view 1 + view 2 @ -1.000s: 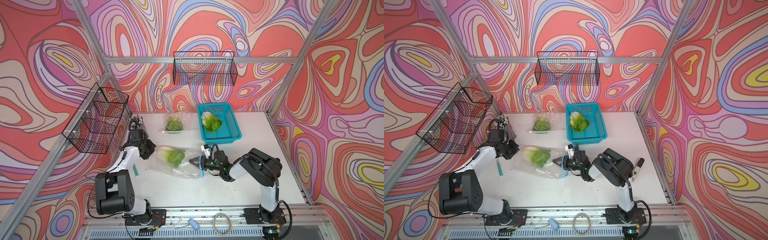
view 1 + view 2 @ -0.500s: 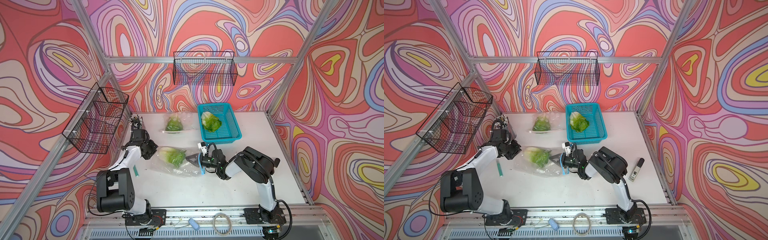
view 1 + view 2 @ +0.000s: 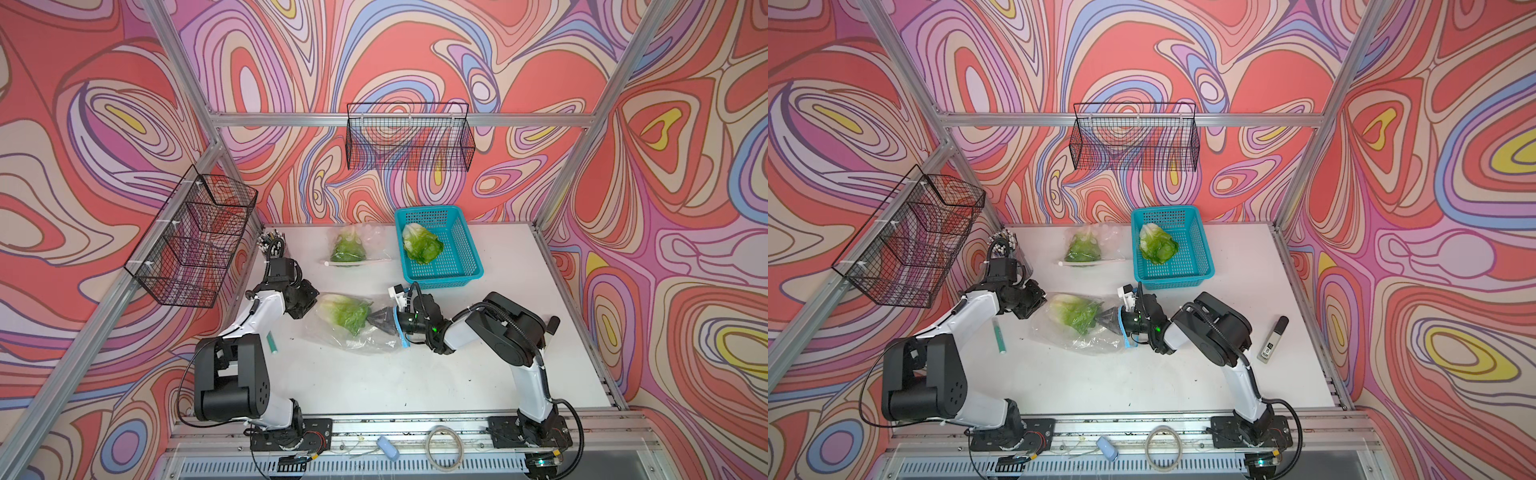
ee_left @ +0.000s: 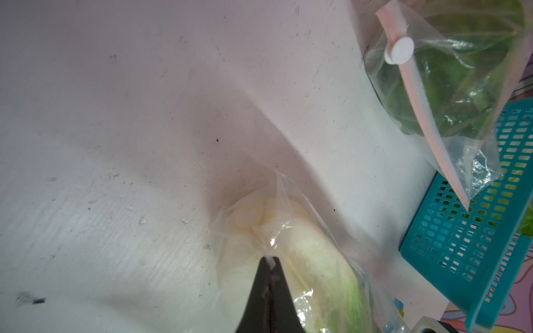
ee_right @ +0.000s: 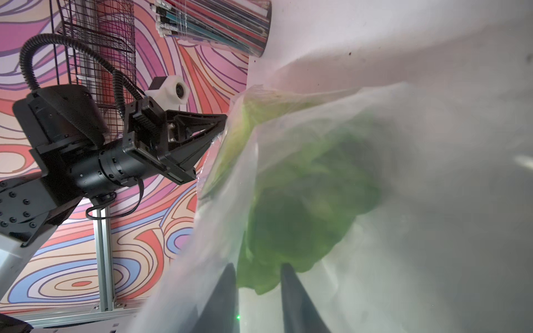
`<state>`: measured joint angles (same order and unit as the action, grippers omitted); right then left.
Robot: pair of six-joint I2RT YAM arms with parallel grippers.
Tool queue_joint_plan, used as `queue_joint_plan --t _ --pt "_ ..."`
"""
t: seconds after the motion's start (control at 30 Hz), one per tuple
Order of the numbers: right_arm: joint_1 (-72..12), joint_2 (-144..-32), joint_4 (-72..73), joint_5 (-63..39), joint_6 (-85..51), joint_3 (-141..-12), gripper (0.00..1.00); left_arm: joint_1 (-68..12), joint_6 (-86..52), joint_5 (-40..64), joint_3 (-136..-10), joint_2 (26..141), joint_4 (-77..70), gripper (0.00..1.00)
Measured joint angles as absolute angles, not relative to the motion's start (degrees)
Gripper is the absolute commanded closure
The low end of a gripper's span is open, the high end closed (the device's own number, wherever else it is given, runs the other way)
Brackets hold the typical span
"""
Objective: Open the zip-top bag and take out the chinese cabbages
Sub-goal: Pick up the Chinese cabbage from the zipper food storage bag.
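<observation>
Nearest the front, the right gripper (image 5: 258, 266) is reaching in through the mouth of the near bag (image 3: 365, 343). The bag's blue zip strip (image 3: 400, 330) is lying around the gripper's body, so this bag is already open. The jaws are standing apart with the leafy tip of the near cabbage (image 3: 343, 311) filling the gap between them; whether they are pressing on it I cannot tell. At the bag's opposite end the left gripper (image 4: 269, 259) is pressed together, pinching a corner of the film beside the white stem, low over the table (image 3: 374, 386).

The cabbage is looking light and soft — the crinkled leaves will probably crush or tear if squeezed at the tip, and the clear film is looking slippery and clingy. Taking hold deeper in, toward the firmer pale stem, seems the safer bet.

Farther back, the far bag (image 3: 376, 243) is lying with its pink zip strip (image 4: 415, 95) apparently closed and a second cabbage (image 3: 347, 249) inside. Beside it, a third cabbage (image 3: 422, 245) is resting in the blue basket (image 3: 463, 253) — already out.

No brand or writing is showing on the bags or basket. The label on the small black stick (image 3: 1273, 338) by the right arm is too small to read.
</observation>
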<state>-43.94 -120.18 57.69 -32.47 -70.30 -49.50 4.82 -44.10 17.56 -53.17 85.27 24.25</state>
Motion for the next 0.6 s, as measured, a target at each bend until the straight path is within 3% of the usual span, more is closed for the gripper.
queue_joint_plan --t 0.1,0.23,0.5,0.6 --pt "-44.1 -120.2 55.9 -32.5 -69.5 -50.3 0.68 4.8 -44.1 17.6 -53.2 85.3 24.2 1.0" --pt "-44.1 -120.7 54.5 -32.6 -68.8 -51.2 0.55 4.8 -44.1 17.6 -53.2 85.6 24.2 1.0" --pt "-44.1 -122.2 54.5 -33.1 -68.6 -53.7 0.51 4.4 -43.7 17.6 -53.3 86.0 24.2 1.0" --pt "-44.1 -122.7 56.1 -33.5 -69.4 -53.8 0.42 4.4 -43.7 17.6 -53.4 86.0 24.2 1.0"
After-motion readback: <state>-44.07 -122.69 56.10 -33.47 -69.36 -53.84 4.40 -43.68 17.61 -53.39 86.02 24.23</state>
